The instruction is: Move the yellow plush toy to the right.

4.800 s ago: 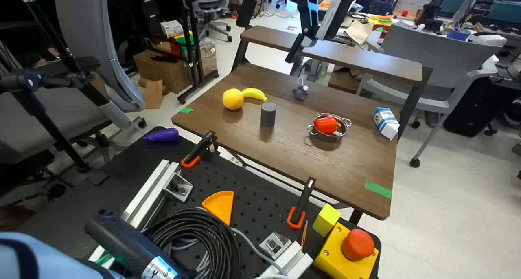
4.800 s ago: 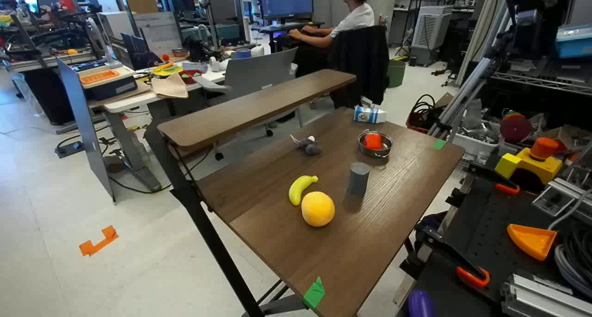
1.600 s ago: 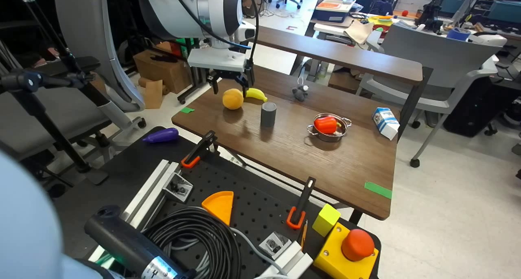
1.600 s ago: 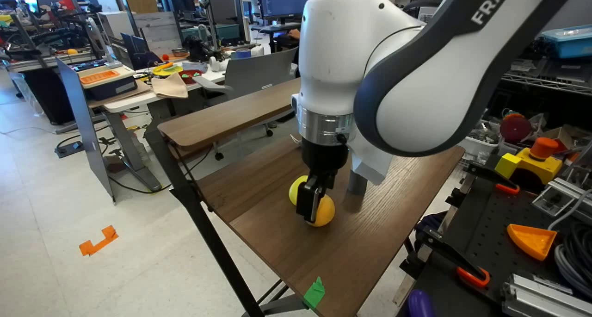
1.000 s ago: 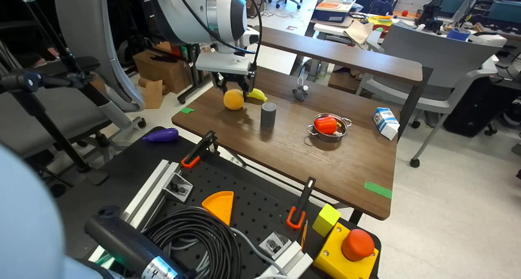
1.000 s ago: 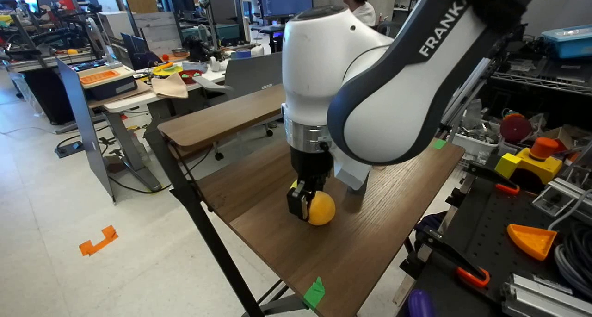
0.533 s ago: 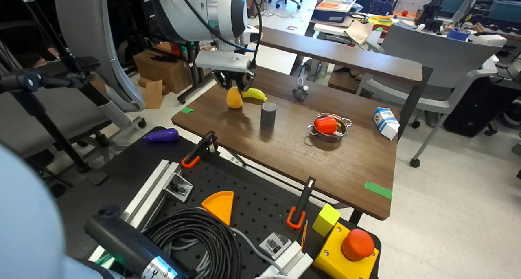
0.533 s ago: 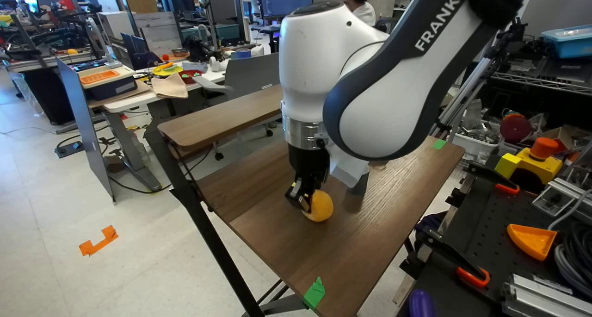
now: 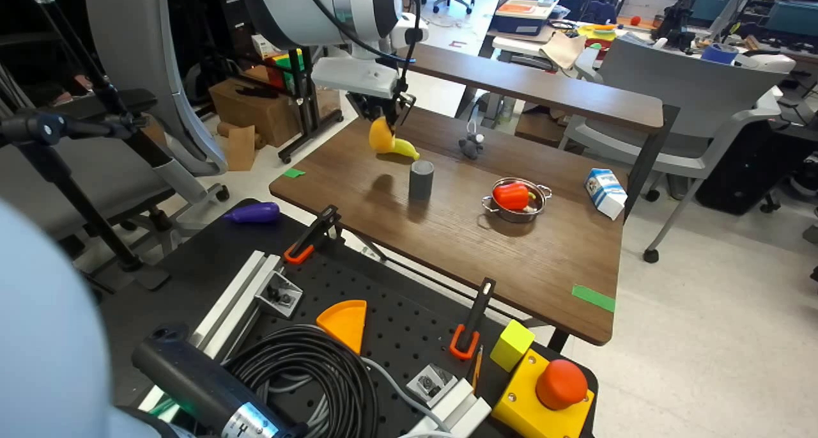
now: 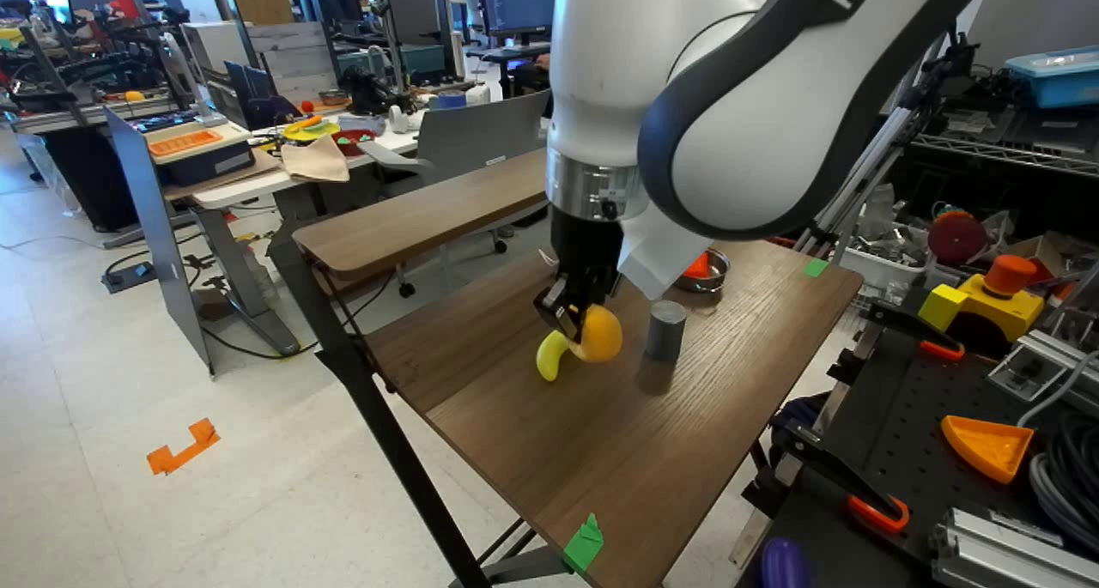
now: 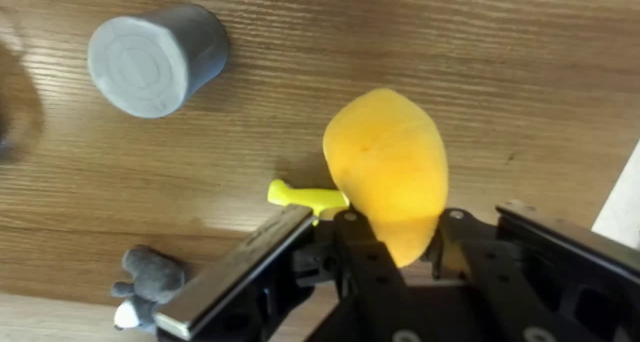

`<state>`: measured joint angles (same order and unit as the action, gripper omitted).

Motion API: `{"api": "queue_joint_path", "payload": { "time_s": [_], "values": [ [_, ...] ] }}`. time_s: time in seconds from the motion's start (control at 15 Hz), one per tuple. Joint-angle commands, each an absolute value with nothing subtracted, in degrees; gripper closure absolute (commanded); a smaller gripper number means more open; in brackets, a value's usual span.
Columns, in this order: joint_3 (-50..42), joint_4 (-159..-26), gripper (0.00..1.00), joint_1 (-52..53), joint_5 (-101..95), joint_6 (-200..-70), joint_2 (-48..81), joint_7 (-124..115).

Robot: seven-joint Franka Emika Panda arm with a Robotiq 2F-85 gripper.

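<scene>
Yellow toy (image 9: 381, 135) gripped, brown table (image 9: 543, 259) beneath; grey chair (image 9: 677, 93)

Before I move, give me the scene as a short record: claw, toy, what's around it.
Claw: closed on the yellow toy
Height: toy raised off the table
Banana: on the table, partly hidden in the wrist view
Cup: standing on the table
Pot: holds a red pepper
Carton: lying on its side
Stuffed animal: grey, on the table

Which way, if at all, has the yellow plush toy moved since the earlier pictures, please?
Yes: in an exterior view, against the grey cup, the yellow plush toy has risen off the table and shifted towards image right.
</scene>
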<state>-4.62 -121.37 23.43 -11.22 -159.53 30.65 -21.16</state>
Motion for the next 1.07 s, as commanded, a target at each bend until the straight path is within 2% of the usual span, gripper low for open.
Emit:
{"api": "queue_joint_path", "payload": {
  "time_s": [0.0,0.13,0.4,1.0],
  "values": [
    [-11.8,-127.0,0.95,27.4,-14.9,-168.8,25.9,-29.4],
    [-16.1,-125.4,0.95,28.3,-14.0,-170.0,26.7,-32.7],
    [-17.5,-120.8,0.95,23.1,-8.0,-165.8,29.2,-34.7],
    [-11.1,-110.2,0.95,11.9,1.0,-152.4,37.6,-32.5]
  ]
}}
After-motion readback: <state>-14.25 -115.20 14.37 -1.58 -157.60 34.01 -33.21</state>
